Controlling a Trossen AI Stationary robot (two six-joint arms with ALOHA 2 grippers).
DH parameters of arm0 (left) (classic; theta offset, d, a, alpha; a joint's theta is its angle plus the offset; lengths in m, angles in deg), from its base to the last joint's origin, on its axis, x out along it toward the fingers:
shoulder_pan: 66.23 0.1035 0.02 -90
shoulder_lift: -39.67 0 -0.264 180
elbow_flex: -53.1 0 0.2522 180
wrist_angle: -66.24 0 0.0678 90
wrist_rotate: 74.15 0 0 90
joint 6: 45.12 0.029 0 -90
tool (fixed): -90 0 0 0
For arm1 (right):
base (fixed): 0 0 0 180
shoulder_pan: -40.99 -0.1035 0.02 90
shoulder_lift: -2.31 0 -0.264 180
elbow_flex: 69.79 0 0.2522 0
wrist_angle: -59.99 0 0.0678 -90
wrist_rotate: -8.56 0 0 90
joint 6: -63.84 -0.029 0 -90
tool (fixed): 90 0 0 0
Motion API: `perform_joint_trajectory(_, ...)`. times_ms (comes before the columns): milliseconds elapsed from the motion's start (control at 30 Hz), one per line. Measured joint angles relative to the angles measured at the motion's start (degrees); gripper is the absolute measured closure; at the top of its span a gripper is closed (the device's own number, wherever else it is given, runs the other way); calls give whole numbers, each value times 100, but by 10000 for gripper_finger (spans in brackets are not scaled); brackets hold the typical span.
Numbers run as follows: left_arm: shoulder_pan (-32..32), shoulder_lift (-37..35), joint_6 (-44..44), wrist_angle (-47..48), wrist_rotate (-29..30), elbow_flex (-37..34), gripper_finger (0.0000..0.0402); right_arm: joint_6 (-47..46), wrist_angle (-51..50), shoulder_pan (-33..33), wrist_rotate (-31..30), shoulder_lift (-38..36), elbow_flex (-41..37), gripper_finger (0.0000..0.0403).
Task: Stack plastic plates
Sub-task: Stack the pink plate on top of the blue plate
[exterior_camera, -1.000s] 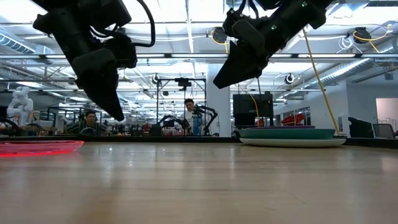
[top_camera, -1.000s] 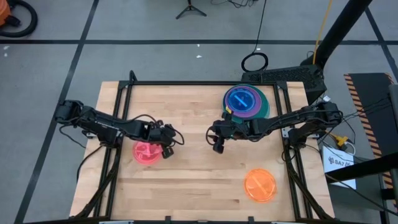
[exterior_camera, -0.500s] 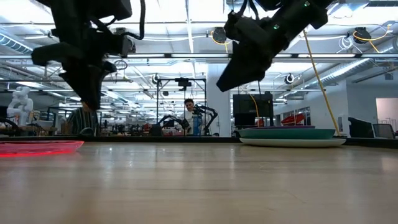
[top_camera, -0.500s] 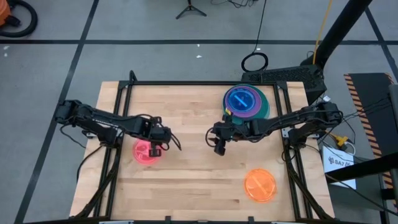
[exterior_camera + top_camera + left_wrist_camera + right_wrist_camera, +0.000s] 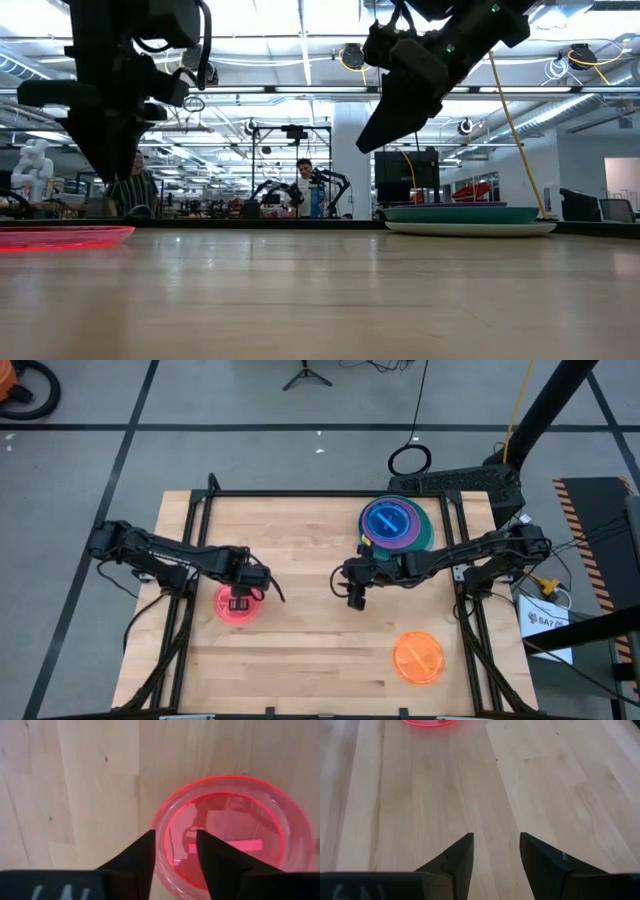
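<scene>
A pink-red plate (image 5: 222,610) lies flat on the wooden table at its left. My left gripper (image 5: 175,833) hangs above it, pointing straight down and open. Its fingers are over the plate, clear of it. An orange plate (image 5: 418,657) lies near the front right. At the back right is a stack (image 5: 395,523): a blue plate on a purple one (image 5: 412,534) on a dark green one (image 5: 429,530). My right gripper (image 5: 353,600) hovers open over the bare middle of the table, slanting down.
A black frame (image 5: 300,493) runs along the table's far edge and down both sides. Bare wood (image 5: 310,650) lies between the two grippers and along the front. In the low view, the room behind shows people far off.
My left gripper has moved toward the table's left edge, over the pink-red plate. It has tipped from a slant to pointing straight down, risen a little, and opened. The plates lie where they were.
</scene>
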Motion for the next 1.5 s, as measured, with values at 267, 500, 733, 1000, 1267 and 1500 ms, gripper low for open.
perform_joint_trajectory(267, 154, 0, 14, -659, 38, -663, 229, 377, -1, 2, -1, 0, 0, 248)
perform_joint_trajectory(500, 335, 0, 187, -942, 17, -812, 229, 650, 44, 120, -7, -2, 0, 248)
perform_joint_trajectory(733, 596, 22, 260, -981, -182, -812, 229, 771, 67, 270, -4, -2, 0, 248)
perform_joint_trajectory(1000, 822, 199, 343, -1030, -261, -812, 229, 1026, 220, 394, 2, -2, 1, 248)
perform_joint_trajectory(1267, 923, 563, 510, -1127, -514, -812, 229, 1294, -201, 435, -20, -182, 2, 248)
perform_joint_trajectory(1500, 923, 752, 723, -1377, -527, -812, 229, 797, -1631, 435, -347, -1101, 6, 248)
